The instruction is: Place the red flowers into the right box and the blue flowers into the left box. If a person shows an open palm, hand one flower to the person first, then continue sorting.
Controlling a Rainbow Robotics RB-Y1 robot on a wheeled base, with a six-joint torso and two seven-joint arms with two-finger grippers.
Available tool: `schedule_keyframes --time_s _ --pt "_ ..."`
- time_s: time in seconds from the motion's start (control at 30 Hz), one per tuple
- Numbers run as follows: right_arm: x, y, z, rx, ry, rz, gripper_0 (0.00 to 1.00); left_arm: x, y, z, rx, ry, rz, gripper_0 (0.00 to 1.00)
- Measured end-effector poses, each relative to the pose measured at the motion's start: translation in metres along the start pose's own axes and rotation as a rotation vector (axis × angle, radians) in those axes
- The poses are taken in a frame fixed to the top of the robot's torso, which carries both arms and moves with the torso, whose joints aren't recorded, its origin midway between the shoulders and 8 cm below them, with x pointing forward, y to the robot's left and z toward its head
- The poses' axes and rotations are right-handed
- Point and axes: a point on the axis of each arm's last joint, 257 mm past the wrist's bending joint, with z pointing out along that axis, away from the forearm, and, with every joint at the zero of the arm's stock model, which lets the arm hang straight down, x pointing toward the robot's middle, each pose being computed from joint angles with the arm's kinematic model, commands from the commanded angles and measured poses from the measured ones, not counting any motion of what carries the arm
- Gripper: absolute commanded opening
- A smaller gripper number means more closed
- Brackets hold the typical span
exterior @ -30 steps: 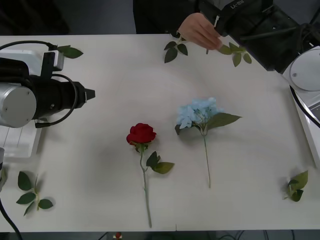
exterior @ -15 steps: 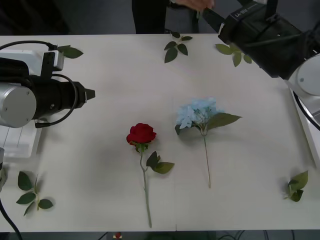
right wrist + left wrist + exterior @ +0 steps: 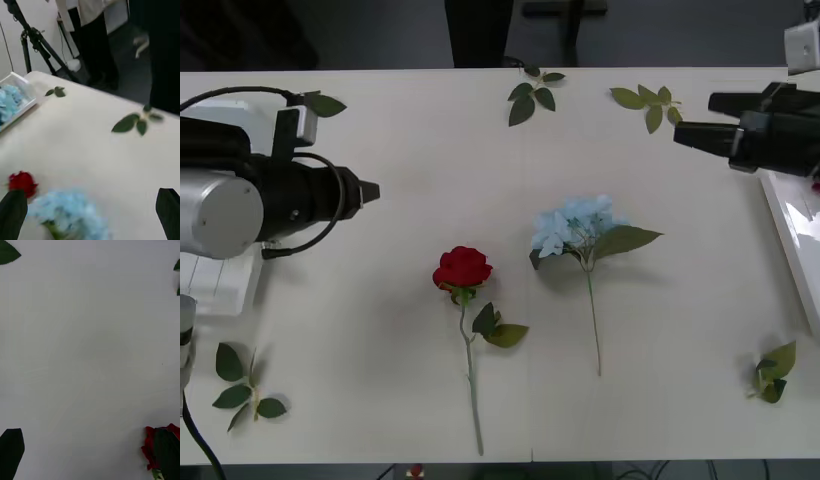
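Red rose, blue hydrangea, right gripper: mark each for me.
red rose (image 3: 462,268), front view, on the bloom.
blue hydrangea (image 3: 575,223), front view, on the petal cluster.
right gripper (image 3: 685,133), front view, at its fingertips.

even, soft overhead light, faint shadows; blue flower by the right gripper is smeared with blur.
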Motion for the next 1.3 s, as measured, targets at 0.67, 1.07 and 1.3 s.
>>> schedule_keyframes --time_s 0.67,1.07,1.3 --pt "0.175 0.036 -0.006 0.299 0.620 0.314 1.00 0.107 -0.121 0.040 0.034 0.095 0.196 1.00" --pt "0.241 0.045 0.028 0.448 0.685 0.253 1.00 0.147 -0.136 0.084 0.019 0.098 0.260 1.00" --pt "0.269 0.054 0.047 0.509 0.711 0.193 1.00 0.181 -0.124 0.088 0.011 0.135 0.238 1.00"
